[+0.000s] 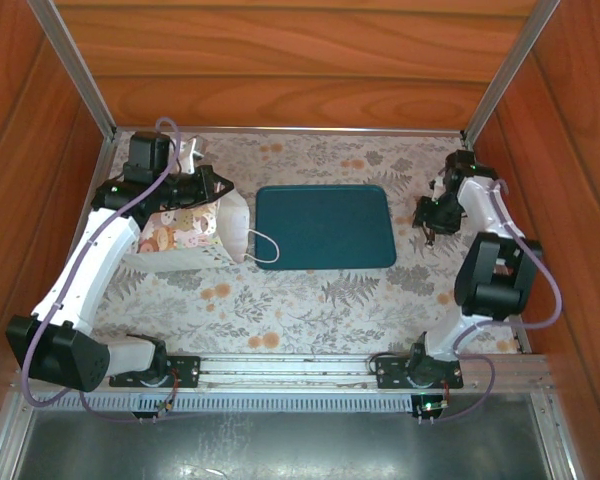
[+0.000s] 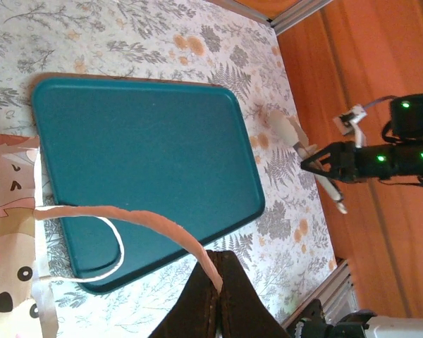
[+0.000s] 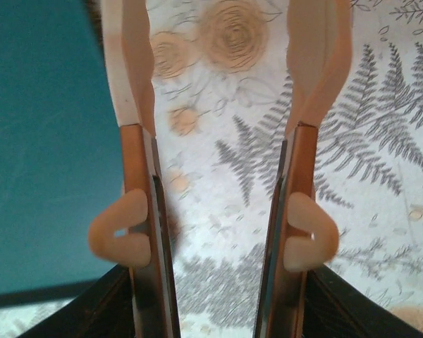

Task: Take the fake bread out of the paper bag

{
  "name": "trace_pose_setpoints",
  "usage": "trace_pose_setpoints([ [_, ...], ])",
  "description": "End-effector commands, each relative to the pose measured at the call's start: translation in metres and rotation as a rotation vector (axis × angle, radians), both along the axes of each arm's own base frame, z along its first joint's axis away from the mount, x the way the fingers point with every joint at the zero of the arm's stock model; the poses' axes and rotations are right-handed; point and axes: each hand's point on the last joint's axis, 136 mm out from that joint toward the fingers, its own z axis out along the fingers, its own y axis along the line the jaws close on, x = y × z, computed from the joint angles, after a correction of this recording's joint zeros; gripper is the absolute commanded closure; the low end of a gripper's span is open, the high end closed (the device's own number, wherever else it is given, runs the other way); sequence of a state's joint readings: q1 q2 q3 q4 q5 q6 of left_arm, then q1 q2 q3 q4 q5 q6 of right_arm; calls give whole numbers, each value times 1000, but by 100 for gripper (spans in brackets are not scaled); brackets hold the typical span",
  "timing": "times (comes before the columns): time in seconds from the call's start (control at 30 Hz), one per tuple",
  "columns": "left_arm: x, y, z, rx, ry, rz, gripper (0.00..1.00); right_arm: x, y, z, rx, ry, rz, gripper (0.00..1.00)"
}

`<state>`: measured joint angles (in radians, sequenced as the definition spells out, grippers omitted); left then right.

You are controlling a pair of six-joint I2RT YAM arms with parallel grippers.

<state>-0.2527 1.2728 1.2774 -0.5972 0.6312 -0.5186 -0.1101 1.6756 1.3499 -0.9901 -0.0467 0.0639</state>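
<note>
1. White paper bag (image 1: 195, 228) lies tipped at left, mouth facing the teal tray (image 1: 325, 225); left claw (image 2: 216, 282) pinched together on its pinkish strip (image 2: 155, 222). Fake bread likely inside.
2. Tray sits centred on the surface (image 1: 310, 300).
3. Right claw (image 3: 218, 232) gapes apart. Risk: the thin strip tears or slips.

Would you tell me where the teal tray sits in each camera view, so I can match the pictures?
Top external: the teal tray lies at the table's centre, just right of the paper bag.
Left wrist: large, across the centre and left of the picture.
Right wrist: a teal area along the left edge.
Shared landmark: the floral fern-print cloth beneath the tray, seen in all three views.
</note>
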Motion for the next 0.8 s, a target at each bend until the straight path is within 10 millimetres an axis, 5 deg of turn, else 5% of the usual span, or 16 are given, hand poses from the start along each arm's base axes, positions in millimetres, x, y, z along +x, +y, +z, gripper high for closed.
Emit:
trace_pose_setpoints([
  [0.0, -6, -3, 17, -28, -53, -11, 100, -16, 21, 18, 83, -19, -4, 46],
  [0.43, -13, 7, 25, -14, -93, 35, 100, -46, 76, 102, 327, -330, 86, 50],
  [0.6, -12, 16, 23, 15, -107, 84, 100, -62, 123, 125, 534, -460, 159, 52],
  [0.77, -14, 29, 22, 54, -141, 146, 100, -94, 183, 119, 592, -437, 373, 52],
])
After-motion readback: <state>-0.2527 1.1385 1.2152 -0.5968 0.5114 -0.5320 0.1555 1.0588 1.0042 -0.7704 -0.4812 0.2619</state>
